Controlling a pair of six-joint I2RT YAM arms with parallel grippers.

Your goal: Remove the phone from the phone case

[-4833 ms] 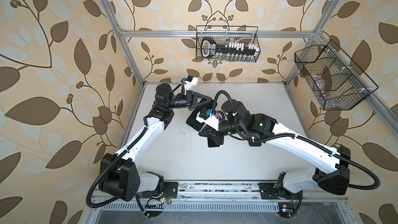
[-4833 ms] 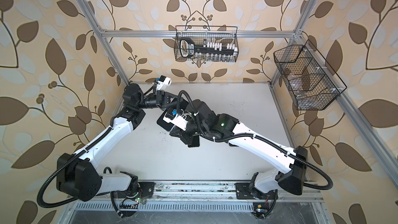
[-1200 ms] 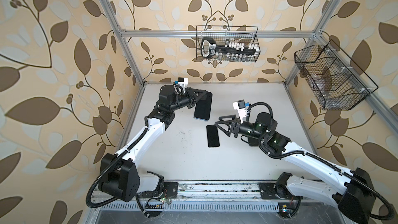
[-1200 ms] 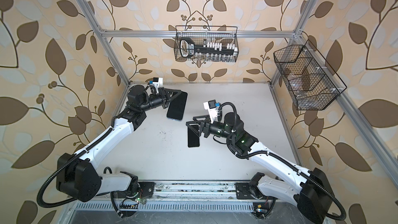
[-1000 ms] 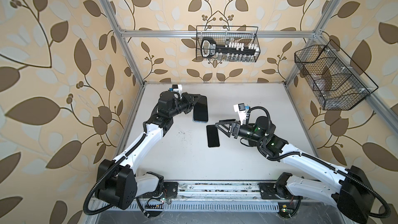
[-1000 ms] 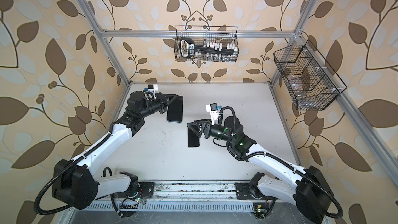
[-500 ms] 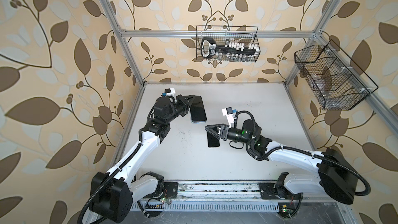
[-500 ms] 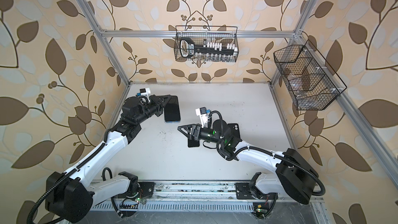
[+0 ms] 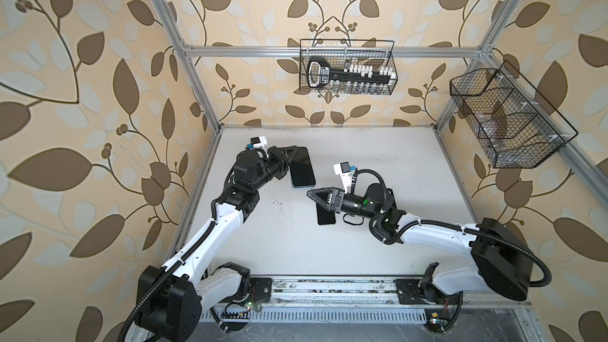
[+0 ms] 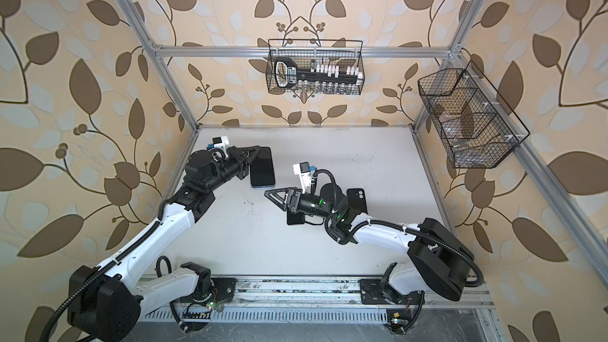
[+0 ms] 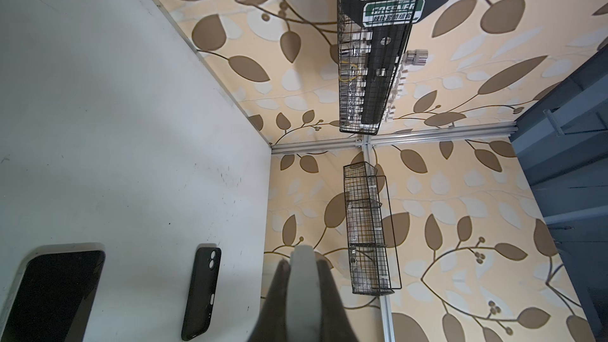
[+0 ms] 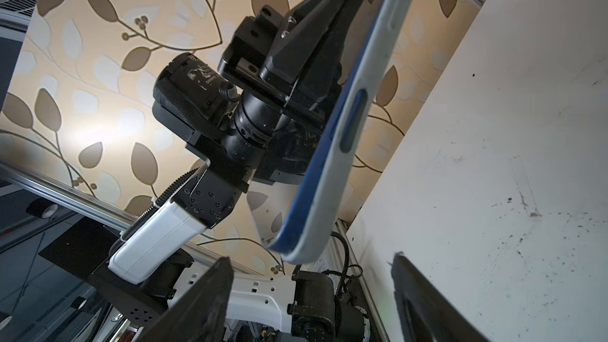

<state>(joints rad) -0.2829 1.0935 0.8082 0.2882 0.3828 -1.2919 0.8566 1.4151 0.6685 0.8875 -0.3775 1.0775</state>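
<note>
The left hand (image 9: 291, 156) is pinching the dark-screened phone (image 9: 301, 171) in its pale grey rubbery case (image 12: 330, 189) above the white desk (image 9: 394, 159), the empty right hand (image 9: 311, 193) hovering wide open at its corner, likely the easiest place to peel the flexible shell.

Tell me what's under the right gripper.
A dark phone lies flat on the table beneath the right gripper. Only its near end shows in a top view; the gripper covers the rest.

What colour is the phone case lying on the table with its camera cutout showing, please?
Black. The phone case shows best in the left wrist view.
</note>
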